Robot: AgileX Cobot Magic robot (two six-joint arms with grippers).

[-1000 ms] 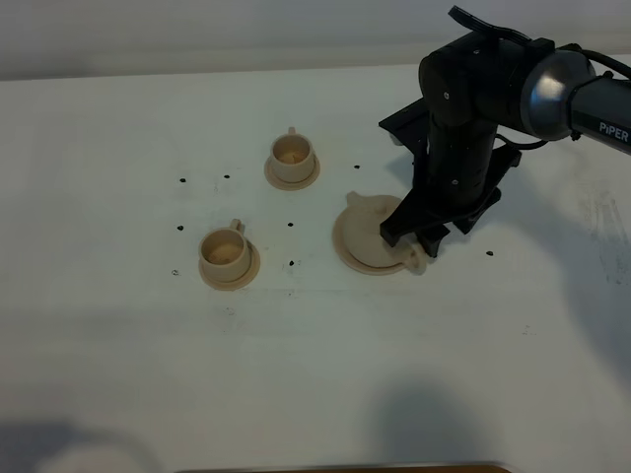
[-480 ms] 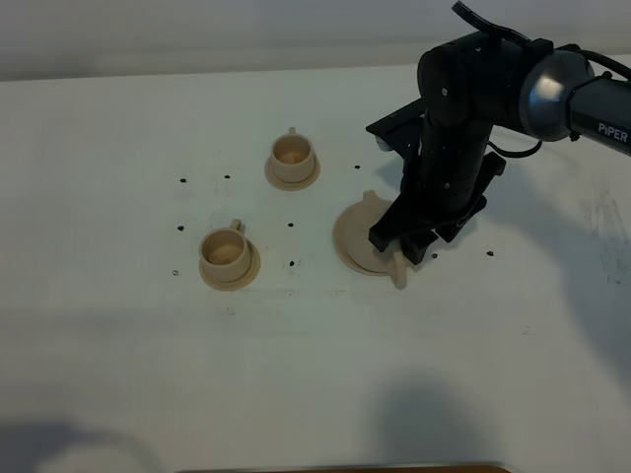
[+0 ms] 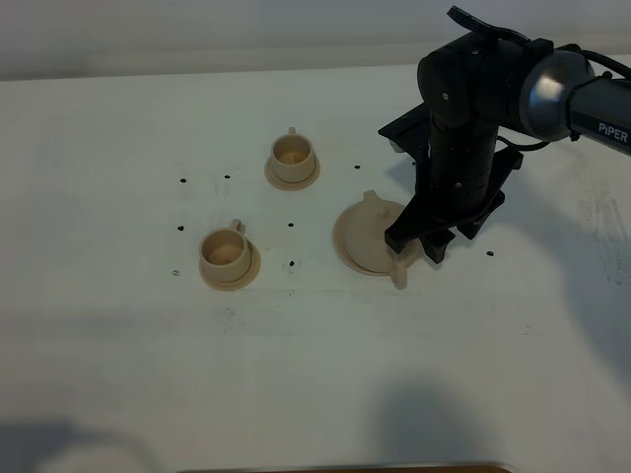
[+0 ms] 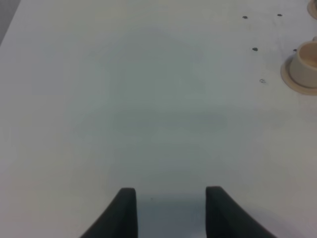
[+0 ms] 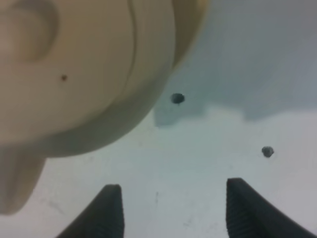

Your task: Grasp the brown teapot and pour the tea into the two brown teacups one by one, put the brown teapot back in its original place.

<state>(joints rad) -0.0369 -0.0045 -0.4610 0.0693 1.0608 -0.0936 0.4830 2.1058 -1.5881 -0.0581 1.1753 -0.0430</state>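
The brown teapot [image 3: 373, 239] sits on its wide tan saucer [image 3: 342, 239], the original place, right of centre; my right arm hides part of it. Its handle [image 3: 399, 273] points toward the front. My right gripper [image 3: 421, 242] hovers just right of the pot, open and empty. In the right wrist view the teapot [image 5: 94, 74] fills one corner, and the right gripper [image 5: 173, 210] has only bare table between its fingers. The two brown teacups [image 3: 293, 154] [image 3: 226, 252] stand on small saucers to the left. My left gripper [image 4: 171, 213] is over bare table with its fingers apart, one teacup [image 4: 306, 64] at the view's edge.
The white table [image 3: 118, 345] carries small black dot marks [image 3: 293, 263] around the cups and the pot. The right arm's dark body [image 3: 463, 108] rises over the area behind the teapot. A dark shadow [image 3: 434, 424] lies near the front edge.
My right gripper swung left over the pot, then back right. The teapot turned on its saucer, so its handle now points more to the front. The left arm stayed put.
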